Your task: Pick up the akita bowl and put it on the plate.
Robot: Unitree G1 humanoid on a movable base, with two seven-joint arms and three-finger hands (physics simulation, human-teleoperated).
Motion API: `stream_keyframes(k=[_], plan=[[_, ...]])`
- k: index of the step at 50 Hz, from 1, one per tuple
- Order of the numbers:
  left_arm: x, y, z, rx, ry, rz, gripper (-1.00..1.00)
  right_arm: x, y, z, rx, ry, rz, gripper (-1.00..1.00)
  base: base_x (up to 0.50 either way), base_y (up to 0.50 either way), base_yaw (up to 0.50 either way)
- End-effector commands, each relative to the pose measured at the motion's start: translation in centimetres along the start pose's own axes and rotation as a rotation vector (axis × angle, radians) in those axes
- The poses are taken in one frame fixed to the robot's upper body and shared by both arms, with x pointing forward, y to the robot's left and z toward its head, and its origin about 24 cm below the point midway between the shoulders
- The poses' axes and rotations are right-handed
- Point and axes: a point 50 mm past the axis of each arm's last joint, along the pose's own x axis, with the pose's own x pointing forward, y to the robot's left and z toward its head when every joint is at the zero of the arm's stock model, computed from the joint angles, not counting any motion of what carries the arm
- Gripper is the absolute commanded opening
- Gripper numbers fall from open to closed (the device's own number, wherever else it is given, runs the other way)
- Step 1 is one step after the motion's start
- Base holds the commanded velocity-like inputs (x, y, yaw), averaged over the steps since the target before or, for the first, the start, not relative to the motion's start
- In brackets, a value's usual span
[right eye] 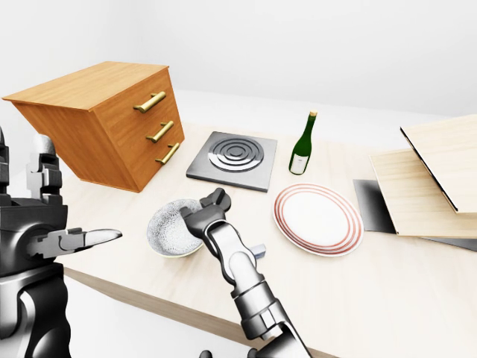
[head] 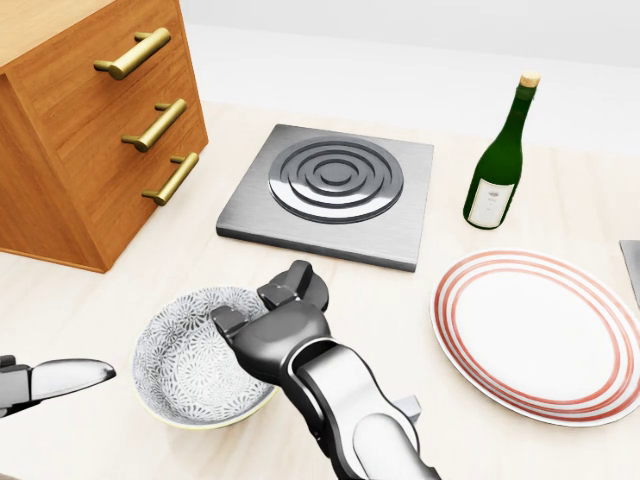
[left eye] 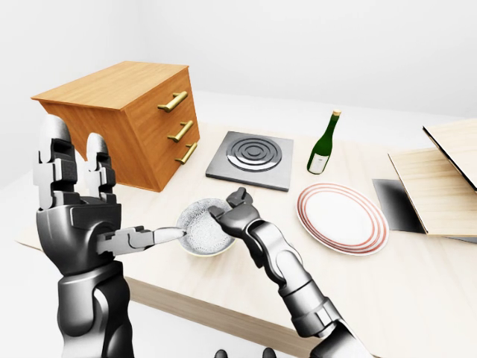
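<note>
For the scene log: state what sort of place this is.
Probably a simulated kitchen worktop: a light wooden table carries a flat stove burner, a green wine bottle, a red-ringed plate and a patterned bowl, beside a wooden drawer cabinet.

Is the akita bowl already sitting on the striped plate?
No, the akita bowl sits on the table at the head view's left, apart from the plate, with the right hand at its rim.
</note>
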Motion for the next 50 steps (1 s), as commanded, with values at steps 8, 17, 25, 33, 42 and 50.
stream_keyframes(k=[8,17,25,33,42,50], plan=[[-0.1,-0.1,0.1,-0.005,-0.003,-0.003,1.00,0.7,-0.4,1.6,-0.054,-0.018,0.016,1.00,0.00,0.00,0.00],[-0.2,-0.1,-0.1,-0.005,0.012,-0.004,1.00,1.0,0.0,3.4,-0.062,-0.055,0.037,1.00,0.00,0.00,0.00],[-0.3,-0.1,-0.3,-0.004,0.022,-0.007,1.00,1.3,0.3,3.8,-0.042,-0.081,0.061,1.00,0.00,0.00,0.00],[-0.3,-0.1,-0.3,-0.006,0.019,-0.007,1.00,2.7,-0.1,3.3,-0.038,-0.085,0.061,1.00,0.00,0.00,0.00],[-0.3,-0.2,-0.5,-0.005,0.028,-0.016,1.00,4.1,-0.5,2.4,-0.033,-0.078,0.038,1.00,0.00,0.00,0.00],[-0.4,-0.2,-0.3,-0.011,0.022,-0.023,1.00,4.4,-1.6,2.6,0.005,-0.099,-0.087,1.00,0.00,0.00,0.00]])
